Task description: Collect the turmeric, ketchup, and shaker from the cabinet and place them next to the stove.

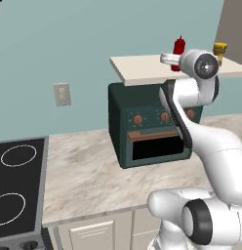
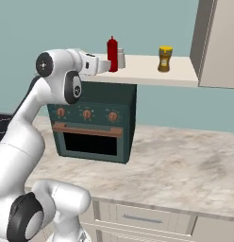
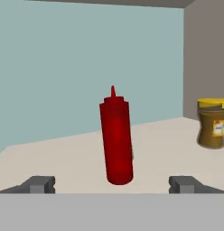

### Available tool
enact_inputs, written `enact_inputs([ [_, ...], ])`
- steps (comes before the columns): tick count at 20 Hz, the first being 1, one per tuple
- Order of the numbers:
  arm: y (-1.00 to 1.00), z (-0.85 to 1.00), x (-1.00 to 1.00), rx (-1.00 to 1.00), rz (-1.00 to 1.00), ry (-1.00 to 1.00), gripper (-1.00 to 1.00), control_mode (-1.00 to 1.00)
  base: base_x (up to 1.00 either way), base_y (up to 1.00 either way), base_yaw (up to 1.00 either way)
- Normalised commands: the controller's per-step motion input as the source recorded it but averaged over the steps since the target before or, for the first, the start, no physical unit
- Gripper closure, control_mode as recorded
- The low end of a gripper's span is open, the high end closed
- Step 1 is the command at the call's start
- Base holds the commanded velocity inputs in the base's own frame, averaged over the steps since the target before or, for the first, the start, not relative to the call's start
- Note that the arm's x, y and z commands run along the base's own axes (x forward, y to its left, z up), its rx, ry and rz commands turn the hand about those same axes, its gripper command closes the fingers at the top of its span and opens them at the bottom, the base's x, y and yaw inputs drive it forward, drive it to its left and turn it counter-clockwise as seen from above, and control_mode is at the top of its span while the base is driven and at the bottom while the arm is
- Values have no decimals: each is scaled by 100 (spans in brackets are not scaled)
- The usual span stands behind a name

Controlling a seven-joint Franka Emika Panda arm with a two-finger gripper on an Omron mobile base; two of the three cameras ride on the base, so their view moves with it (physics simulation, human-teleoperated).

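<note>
A: Where is the ketchup bottle (image 3: pixel 116 137) relative to the end effector (image 3: pixel 113 184)?

B: Straight ahead of it. In the hand view the bottle stands upright on the cabinet shelf (image 3: pixel 59 162), centred between the two dark fingertips (image 3: pixel 40 184), a little beyond them and not touching either.

A: So the end effector is not gripping anything?

B: No. Its fingers are spread wide, one on each side of the bottle, with nothing between them.

A: And from the base cameras?

B: In the right base view the end effector (image 2: pixel 105 66) is level with the shelf (image 2: pixel 147 73), at its left end, just beside the ketchup bottle (image 2: pixel 112 53). The shaker (image 2: pixel 121 58) stands right behind the bottle, mostly hidden by it. The turmeric jar (image 2: pixel 165 58) sits further right on the same shelf, well apart from the bottle and close to the cabinet door (image 2: pixel 218 42).

A: What is below?

B: A dark green toaster oven (image 2: pixel 90 127) on the marble tabletop (image 2: pixel 185 165), under the shelf. In the left base view the stove (image 1: pixel 18 185) lies far left on the tabletop (image 1: pixel 89 176), well apart from the shelf (image 1: pixel 137 66), the ketchup bottle (image 1: pixel 179 48) and the turmeric jar (image 1: pixel 220 51).
</note>
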Motion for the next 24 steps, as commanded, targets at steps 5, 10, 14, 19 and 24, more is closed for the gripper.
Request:
enact_inputs([
  [5,-19,9,56,0,-2,8,-100,-100,0,0,0],
  [10,0,0,39,0,-2,8,-100,-100,0,0,0],
  [14,-2,0,31,0,0,5,-100,-100,0,0,0],
  [19,-19,0,29,0,0,5,-100,-100,0,0,0],
  [24,-19,0,23,0,0,3,-100,-100,0,0,0],
])
